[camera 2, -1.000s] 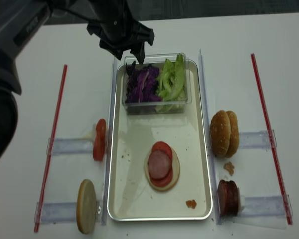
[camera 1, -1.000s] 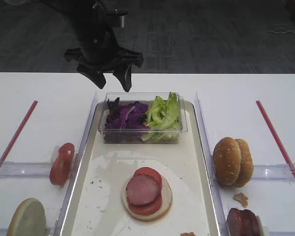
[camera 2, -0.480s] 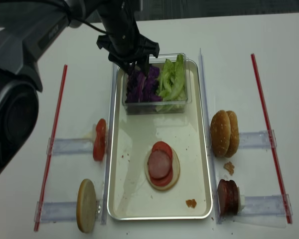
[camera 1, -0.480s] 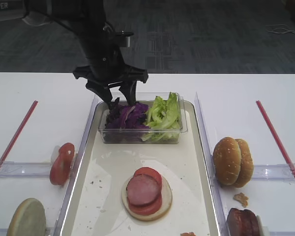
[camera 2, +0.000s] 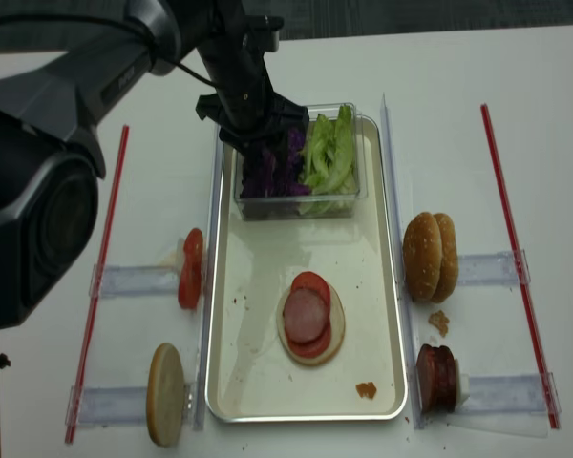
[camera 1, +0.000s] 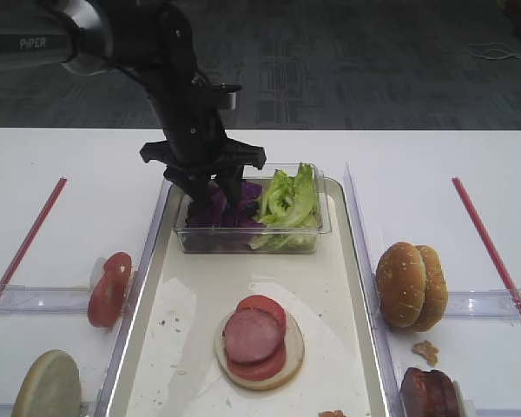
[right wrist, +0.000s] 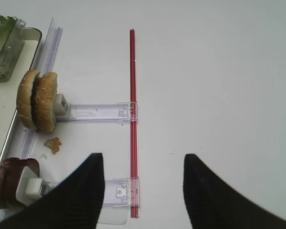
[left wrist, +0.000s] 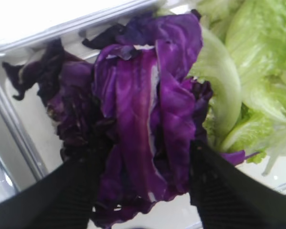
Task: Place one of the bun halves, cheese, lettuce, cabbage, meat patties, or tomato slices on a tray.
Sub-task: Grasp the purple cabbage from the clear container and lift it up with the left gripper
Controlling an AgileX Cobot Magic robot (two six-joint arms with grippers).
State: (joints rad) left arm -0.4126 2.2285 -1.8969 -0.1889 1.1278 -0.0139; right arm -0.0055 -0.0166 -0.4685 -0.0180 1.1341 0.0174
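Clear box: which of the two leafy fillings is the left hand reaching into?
The purple cabbage, filling the box's left half; the green lettuce lies untouched beside it.

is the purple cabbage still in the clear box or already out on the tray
In the box. The cabbage lies beside the lettuce, with the left end effector lowered around it.

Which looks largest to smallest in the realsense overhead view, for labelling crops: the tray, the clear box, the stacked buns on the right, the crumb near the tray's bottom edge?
1. tray
2. clear box
3. stacked buns
4. crumb
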